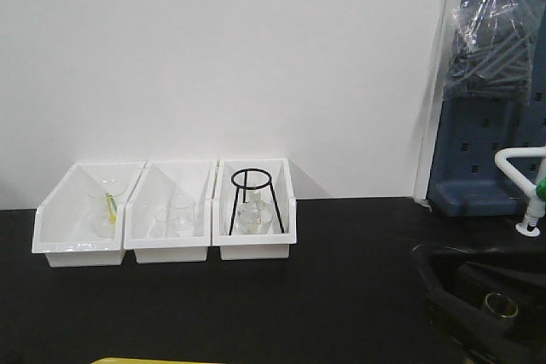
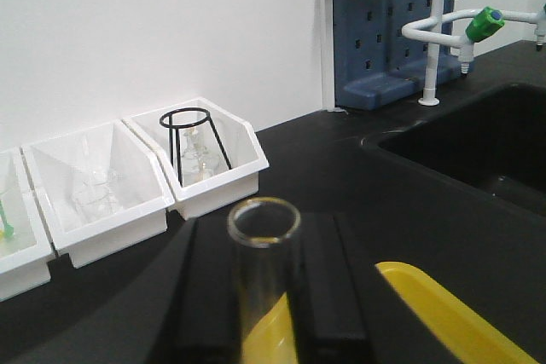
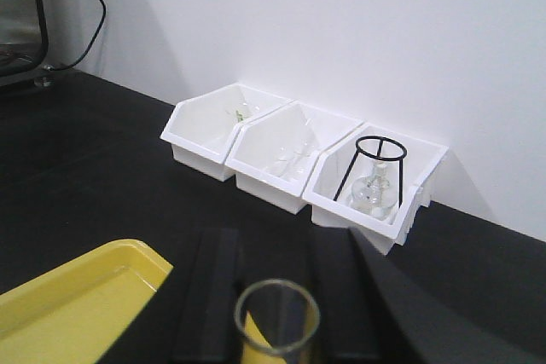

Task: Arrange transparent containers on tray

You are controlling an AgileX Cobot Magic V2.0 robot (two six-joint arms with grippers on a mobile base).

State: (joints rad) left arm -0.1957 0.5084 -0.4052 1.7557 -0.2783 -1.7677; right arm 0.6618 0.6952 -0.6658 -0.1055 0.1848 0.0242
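Here, at a black lab counter (image 1: 256,296), both grippers are closed and empty. The left gripper (image 2: 261,232) is closed, with nothing pinched between its two black fingers (image 2: 205,296). The yellow tray (image 2: 444,313) lies just to the right of it, and yellow shows at the gripper's own parts.

The right gripper (image 3: 275,249) is likewise closed and empty, with the tray to its left. From the front view this gripper's dark body shows, low at the right, in front of the dark sink (image 1: 478,270).

Against the white wall (image 1: 256,57) stand three white bins (image 1: 171,245) side by side and touching. The right one holds a black wire tripod (image 1: 252,198) with a glass flask (image 1: 252,219) under it, and the middle one holds clear beakers (image 1: 175,215). Beyond the sink are a white faucet (image 2: 431,40) with green handles and a blue pegboard (image 2: 375,31).
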